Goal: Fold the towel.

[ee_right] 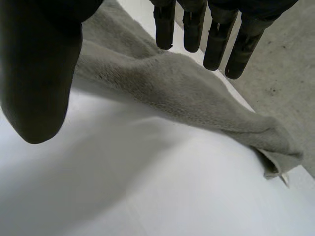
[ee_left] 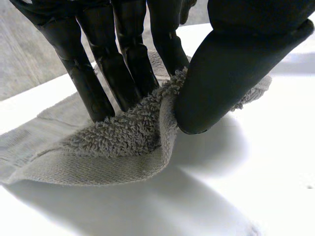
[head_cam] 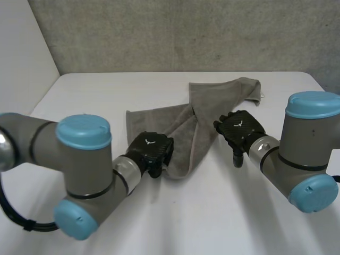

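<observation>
Now, on the white table (head_cam: 106, 90) by a grey wall (head_cam: 186, 32), left robot hand (head_cam: 151, 150) pinches towel (head_cam: 180, 133), right robot hand (head_cam: 240, 127) hangs slack-fingered.

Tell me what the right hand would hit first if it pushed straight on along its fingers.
The towel: the right hand points its straight fingers at the bunched strip just beyond their tips. Depth is unclear, but nothing else seems to lie between.
</observation>
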`<state>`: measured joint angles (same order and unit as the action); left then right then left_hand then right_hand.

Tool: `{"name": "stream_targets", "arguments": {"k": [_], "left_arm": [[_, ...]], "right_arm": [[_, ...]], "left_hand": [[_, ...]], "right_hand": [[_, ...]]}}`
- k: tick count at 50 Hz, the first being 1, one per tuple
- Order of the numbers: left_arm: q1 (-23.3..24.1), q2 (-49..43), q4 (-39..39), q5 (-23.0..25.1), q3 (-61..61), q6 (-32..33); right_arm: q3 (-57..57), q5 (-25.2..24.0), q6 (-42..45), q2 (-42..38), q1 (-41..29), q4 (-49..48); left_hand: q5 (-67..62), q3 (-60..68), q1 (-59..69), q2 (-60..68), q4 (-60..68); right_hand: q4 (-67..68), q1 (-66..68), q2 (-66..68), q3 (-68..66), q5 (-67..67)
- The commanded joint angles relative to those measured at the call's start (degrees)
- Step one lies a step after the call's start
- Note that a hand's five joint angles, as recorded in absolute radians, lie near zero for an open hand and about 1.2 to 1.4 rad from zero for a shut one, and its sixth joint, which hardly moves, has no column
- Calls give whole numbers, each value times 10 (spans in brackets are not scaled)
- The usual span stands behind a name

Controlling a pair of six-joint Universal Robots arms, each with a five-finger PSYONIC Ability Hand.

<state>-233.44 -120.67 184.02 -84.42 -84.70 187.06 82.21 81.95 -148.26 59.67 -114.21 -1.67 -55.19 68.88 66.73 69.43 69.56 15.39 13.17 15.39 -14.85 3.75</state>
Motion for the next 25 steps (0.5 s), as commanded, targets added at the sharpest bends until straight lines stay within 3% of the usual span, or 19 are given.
{"name": "stream_targets", "arguments": {"k": [1,4,7,13,19,25], "left_arm": [[-12,104,-2,1,-111,61],[-34,147,-1,3,-165,85],[-61,196,0,6,-229,100],[-85,256,0,7,-300,103],[-126,314,0,30,-357,104],[-145,352,-1,63,-378,110]], "right_arm": [[-16,-8,1,11,9,16],[-28,-30,6,13,10,40],[-57,-84,16,14,10,76],[-117,-109,12,2,4,93],[-249,-120,10,-74,-21,149],[-417,-144,17,-201,-60,243]], "left_hand": [[-148,111,133,106,104],[-148,111,133,106,104],[-148,111,133,106,104],[-148,111,133,106,104],[-148,111,133,106,104],[-148,111,133,106,104]], "right_hand": [[-54,-32,-54,48,-37],[-54,-32,-54,48,-37],[-54,-32,-54,48,-37],[-54,-32,-54,48,-37],[-54,-32,-54,48,-37],[-54,-32,-54,48,-37]]}}
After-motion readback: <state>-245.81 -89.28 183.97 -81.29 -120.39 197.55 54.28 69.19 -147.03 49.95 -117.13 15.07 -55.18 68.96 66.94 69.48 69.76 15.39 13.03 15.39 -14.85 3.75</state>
